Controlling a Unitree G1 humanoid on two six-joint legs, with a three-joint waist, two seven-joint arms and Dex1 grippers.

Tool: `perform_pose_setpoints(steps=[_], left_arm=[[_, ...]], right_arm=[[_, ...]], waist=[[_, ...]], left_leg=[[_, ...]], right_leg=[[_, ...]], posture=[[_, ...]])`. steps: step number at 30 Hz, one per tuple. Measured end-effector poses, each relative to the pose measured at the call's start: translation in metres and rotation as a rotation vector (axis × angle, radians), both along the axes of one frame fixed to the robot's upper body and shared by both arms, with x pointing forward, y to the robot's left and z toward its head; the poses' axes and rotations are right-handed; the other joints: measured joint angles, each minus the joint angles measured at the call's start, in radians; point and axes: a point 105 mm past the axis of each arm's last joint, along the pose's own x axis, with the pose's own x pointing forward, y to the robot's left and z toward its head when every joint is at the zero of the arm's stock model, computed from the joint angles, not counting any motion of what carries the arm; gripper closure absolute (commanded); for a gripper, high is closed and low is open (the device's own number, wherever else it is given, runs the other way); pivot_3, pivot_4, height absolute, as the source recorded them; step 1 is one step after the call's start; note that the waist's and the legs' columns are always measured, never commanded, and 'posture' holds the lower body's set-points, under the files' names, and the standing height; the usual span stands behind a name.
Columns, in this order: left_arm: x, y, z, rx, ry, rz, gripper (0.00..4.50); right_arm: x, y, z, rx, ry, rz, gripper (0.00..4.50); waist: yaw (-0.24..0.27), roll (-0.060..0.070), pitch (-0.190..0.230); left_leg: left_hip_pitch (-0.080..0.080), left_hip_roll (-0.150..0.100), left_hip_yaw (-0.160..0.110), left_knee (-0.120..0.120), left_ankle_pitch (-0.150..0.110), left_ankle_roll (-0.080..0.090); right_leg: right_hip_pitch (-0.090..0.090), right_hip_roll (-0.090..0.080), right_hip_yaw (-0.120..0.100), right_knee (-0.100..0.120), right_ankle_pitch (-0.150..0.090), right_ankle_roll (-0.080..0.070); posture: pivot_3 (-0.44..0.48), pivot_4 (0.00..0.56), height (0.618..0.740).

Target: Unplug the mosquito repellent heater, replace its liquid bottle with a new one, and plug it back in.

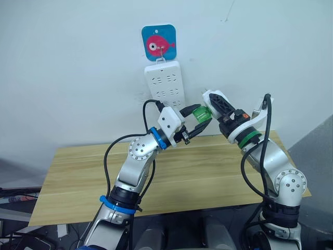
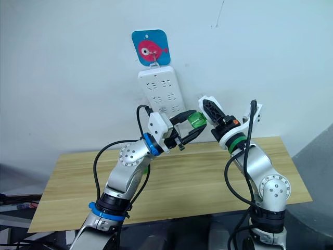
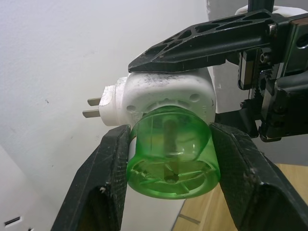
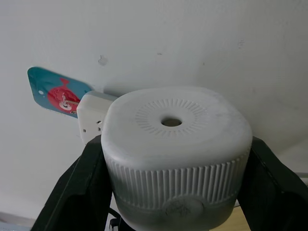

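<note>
The white mosquito repellent heater [image 4: 175, 144] hangs in the air in front of the wall, unplugged, its two prongs [image 3: 94, 107] bare. My right gripper [image 1: 216, 101] is shut on its sides. A green translucent liquid bottle [image 3: 171, 154] sits in the heater's underside. My left gripper [image 1: 202, 115] is shut on this bottle, one black finger [image 3: 103, 183] on each side. Both grippers meet above the table's back edge, just right of the power strip.
A tall white power strip [image 1: 165, 83] hangs on the wall from a blue fish hook plaque [image 1: 158, 41], left of the heater. Below the arms lies the wooden table [image 1: 197, 172]. A black cable loops from my left wrist.
</note>
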Motion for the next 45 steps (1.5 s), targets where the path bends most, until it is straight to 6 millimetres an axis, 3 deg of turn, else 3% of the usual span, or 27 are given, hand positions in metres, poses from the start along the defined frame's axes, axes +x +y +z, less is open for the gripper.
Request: perform_pose_setpoints(steps=[4, 10, 13, 17, 38, 42, 45], left_arm=[[0.002, 0.003, -0.007, 0.002, 0.034, 0.019, 0.35], [0.003, 0.004, -0.009, 0.004, 0.047, 0.022, 0.35], [0.002, 0.003, -0.009, 0.001, 0.048, 0.02, 0.97], [0.001, 0.002, -0.009, -0.001, 0.05, 0.005, 2.25], [0.0, 0.009, -0.015, 0.057, 0.042, -0.016, 2.29], [0.0, 0.01, -0.014, 0.057, 0.039, -0.017, 2.29], [-0.001, 0.009, -0.016, 0.058, 0.044, -0.022, 2.29]], right_arm=[[-0.002, 0.003, 0.0, 0.016, -0.002, 0.021, 1.5], [-0.001, 0.001, 0.002, 0.017, -0.008, 0.016, 1.5], [-0.002, 0.001, 0.001, 0.017, -0.006, 0.018, 1.5], [-0.001, 0.001, 0.002, 0.023, -0.007, 0.015, 1.5], [-0.002, 0.003, -0.003, -0.061, -0.017, 0.112, 1.5], [-0.002, 0.009, -0.001, -0.073, -0.02, 0.157, 0.09], [-0.004, 0.015, -0.003, -0.085, -0.016, 0.187, 0.02]], waist=[[0.0, 0.0, 0.0], [0.001, 0.0, 0.0], [0.001, 0.0, 0.0], [0.001, 0.0, 0.0], [0.004, 0.0, 0.0], [0.005, 0.0, 0.0], [0.007, 0.0, 0.0]], left_leg=[[0.0, 0.0, 0.0, 0.0, 0.0, 0.0], [0.0, 0.0, 0.0, 0.0, 0.0, 0.0], [0.0, 0.0, 0.0, 0.0, 0.0, 0.0], [0.0, 0.0, 0.0, 0.0, 0.0, 0.0], [0.0, 0.0, 0.0, 0.0, 0.0, 0.0], [0.0, 0.001, 0.0, 0.0, 0.0, 0.0], [0.0, 0.0, 0.0, 0.0, 0.0, 0.0]], right_leg=[[0.0, 0.0, 0.0, 0.0, 0.0, 0.0], [0.0, 0.0, 0.0, 0.0, 0.0, 0.0], [0.0, 0.0, 0.0, 0.0, 0.0, 0.0], [0.0, 0.0, 0.0, 0.0, 0.0, 0.0], [0.0, 0.0, 0.0, 0.0, 0.0, 0.0], [0.0, 0.0, 0.0, -0.001, 0.0, 0.0], [0.001, 0.0, 0.0, -0.001, 0.0, 0.0]], posture=[[0.027, 0.157, 0.74], [0.025, 0.158, 0.74], [0.024, 0.16, 0.74], [0.026, 0.16, 0.74], [0.05, 0.17, 0.74], [0.06, 0.171, 0.74], [0.062, 0.171, 0.74]])
